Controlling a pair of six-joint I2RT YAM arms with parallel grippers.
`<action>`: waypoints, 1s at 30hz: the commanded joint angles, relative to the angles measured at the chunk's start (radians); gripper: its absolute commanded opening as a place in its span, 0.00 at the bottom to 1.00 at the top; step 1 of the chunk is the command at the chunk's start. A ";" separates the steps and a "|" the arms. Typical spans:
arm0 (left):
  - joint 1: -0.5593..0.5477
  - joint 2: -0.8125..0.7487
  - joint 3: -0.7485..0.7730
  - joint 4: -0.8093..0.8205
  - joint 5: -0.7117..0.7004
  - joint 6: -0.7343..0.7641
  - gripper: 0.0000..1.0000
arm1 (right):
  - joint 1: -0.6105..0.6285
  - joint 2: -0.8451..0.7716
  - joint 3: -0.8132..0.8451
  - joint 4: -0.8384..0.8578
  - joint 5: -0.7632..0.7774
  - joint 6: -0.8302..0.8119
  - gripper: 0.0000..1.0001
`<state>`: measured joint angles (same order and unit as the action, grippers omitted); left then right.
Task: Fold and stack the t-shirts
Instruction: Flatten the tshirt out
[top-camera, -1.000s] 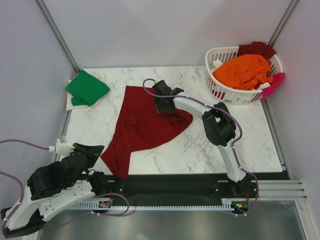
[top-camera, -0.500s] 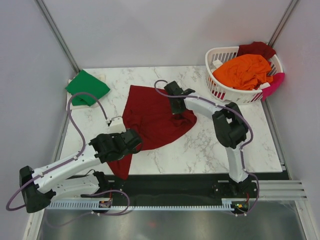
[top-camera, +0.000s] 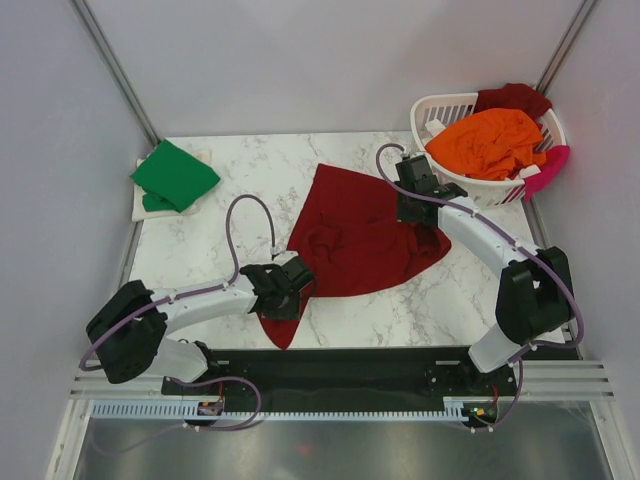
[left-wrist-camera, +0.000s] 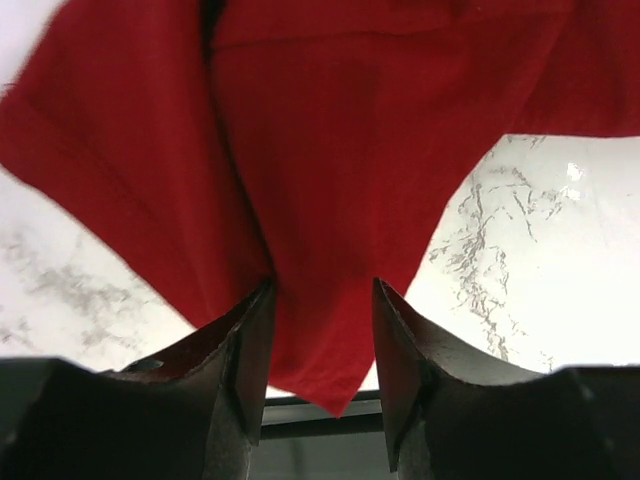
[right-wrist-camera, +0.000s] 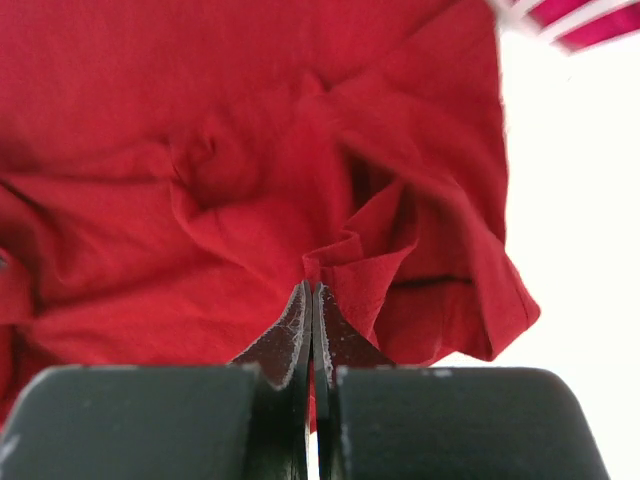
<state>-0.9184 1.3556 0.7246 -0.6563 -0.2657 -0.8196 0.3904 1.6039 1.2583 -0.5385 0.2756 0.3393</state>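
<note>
Top view: we see the large dark red t-shirt (top-camera: 355, 235) lying crumpled at the middle of the marble table (top-camera: 190, 250). The right gripper (top-camera: 418, 208) stands at the shirt's far right edge, near the white basket (top-camera: 440, 182) — its wrist view shows the jaws pressed together on a small fold of the cloth. The left gripper (top-camera: 290, 292) sits at the near corner, jaws parted astride the cloth. A green t-shirt (top-camera: 175, 175) lies folded at far left; an orange t-shirt (top-camera: 485, 140) lies in the basket.
</note>
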 joint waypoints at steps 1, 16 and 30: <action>-0.013 0.031 -0.011 0.119 0.072 0.074 0.52 | 0.004 0.011 -0.016 0.015 -0.024 -0.010 0.00; -0.062 0.207 -0.005 0.179 0.059 0.063 0.15 | -0.013 0.011 -0.034 0.017 -0.036 -0.006 0.01; 0.260 -0.470 0.510 -0.169 -0.076 0.246 0.02 | -0.042 -0.082 0.243 -0.066 -0.052 -0.055 0.00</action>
<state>-0.7189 1.0286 1.0386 -0.7376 -0.2554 -0.6918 0.3515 1.6127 1.3911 -0.5991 0.2111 0.3107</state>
